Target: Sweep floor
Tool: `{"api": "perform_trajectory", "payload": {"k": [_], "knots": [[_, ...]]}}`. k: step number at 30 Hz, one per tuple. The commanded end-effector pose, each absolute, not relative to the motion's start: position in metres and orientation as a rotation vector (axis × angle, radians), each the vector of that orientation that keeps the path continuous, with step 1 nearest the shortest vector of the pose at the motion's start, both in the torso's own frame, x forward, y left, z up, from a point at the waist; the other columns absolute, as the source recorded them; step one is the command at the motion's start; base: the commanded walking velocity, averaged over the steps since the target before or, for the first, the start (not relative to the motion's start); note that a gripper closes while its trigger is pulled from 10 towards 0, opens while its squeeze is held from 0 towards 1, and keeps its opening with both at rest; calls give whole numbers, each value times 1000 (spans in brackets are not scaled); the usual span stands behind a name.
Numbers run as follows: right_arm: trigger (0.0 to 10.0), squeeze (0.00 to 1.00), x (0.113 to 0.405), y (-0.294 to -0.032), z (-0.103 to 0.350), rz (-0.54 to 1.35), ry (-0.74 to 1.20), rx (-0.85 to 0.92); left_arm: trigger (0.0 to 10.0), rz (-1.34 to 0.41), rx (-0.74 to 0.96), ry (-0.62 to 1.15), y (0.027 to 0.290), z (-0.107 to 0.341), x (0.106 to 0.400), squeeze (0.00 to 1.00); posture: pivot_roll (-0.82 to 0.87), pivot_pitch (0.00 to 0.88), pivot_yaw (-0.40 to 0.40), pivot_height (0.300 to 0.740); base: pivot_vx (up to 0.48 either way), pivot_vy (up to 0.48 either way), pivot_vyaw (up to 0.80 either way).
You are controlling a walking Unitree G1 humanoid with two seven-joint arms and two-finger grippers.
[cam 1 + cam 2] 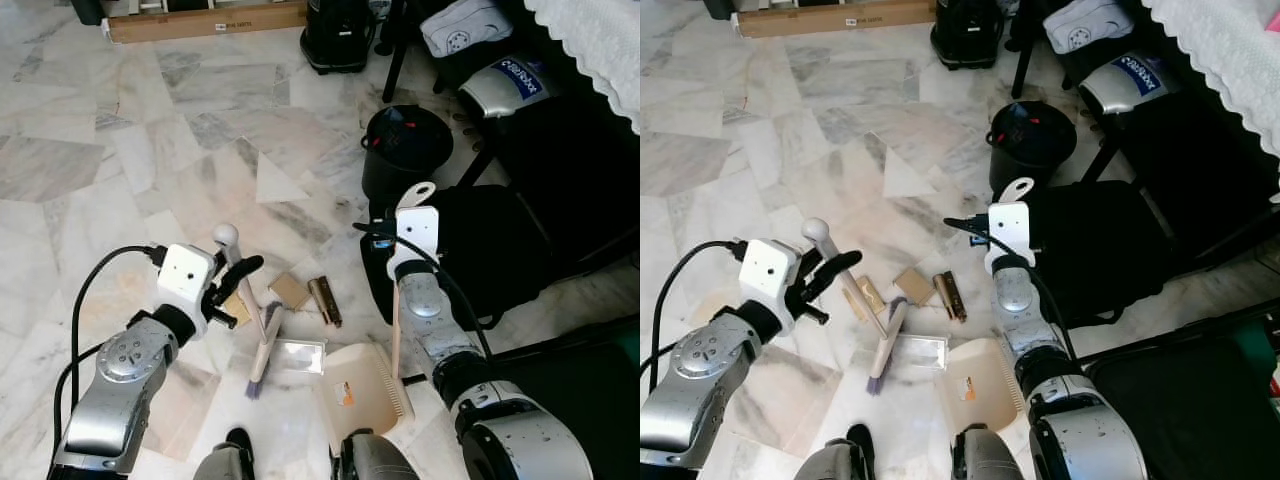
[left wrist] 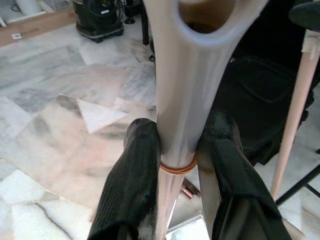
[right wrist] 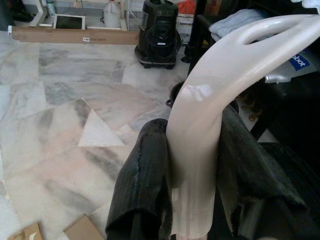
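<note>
1. Left eye view: the left pincer [image 1: 232,277] grips the broom [image 1: 252,330], whose handle slants from its far-left knob down to bristles on the marble floor [image 1: 120,150]. The dustpan [image 1: 362,388] lies just right of them, its near edge partly hidden.
2. Right eye view: cardboard scraps [image 1: 912,284] lie just beyond the bristles.
3. Left wrist view: both fingers [image 2: 132,185] clench the broom handle; the bristles are cut off.
4. Right wrist view: the right pincer [image 3: 192,175] clasps the upright dustpan handle [image 3: 200,140].

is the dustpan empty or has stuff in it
Nearly empty: the dustpan tray shows bare cream plastic apart from one small orange patch; the scraps lie outside on the floor.
</note>
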State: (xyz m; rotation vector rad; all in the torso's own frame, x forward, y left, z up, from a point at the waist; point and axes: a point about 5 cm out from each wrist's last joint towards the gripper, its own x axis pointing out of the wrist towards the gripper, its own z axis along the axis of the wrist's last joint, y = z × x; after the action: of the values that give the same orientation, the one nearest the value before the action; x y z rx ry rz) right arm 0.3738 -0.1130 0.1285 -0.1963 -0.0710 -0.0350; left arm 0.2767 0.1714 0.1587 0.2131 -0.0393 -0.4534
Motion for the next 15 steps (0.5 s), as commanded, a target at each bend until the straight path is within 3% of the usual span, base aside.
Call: {"api": "perform_trajectory", "payload": {"k": [1,6,11,15], "knots": [[10000,0,371,-116,120,-33,-43,-218,10000,-502,191,47,168,144,270,0,-21,312,-93,740,0,0,0],[10000,0,371,-115,120,-33,-43,-217,10000,-560,115,133,165,134,262,0,-20,312,-92,740,0,0,0],[10000,0,371,-115,120,-34,-42,-218,10000,-550,-142,105,167,143,260,0,-15,311,-90,740,0,0,0],[10000,0,371,-115,120,-32,-44,-217,10000,-549,-231,76,172,151,260,0,-14,310,-89,740,0,0,0]]}}
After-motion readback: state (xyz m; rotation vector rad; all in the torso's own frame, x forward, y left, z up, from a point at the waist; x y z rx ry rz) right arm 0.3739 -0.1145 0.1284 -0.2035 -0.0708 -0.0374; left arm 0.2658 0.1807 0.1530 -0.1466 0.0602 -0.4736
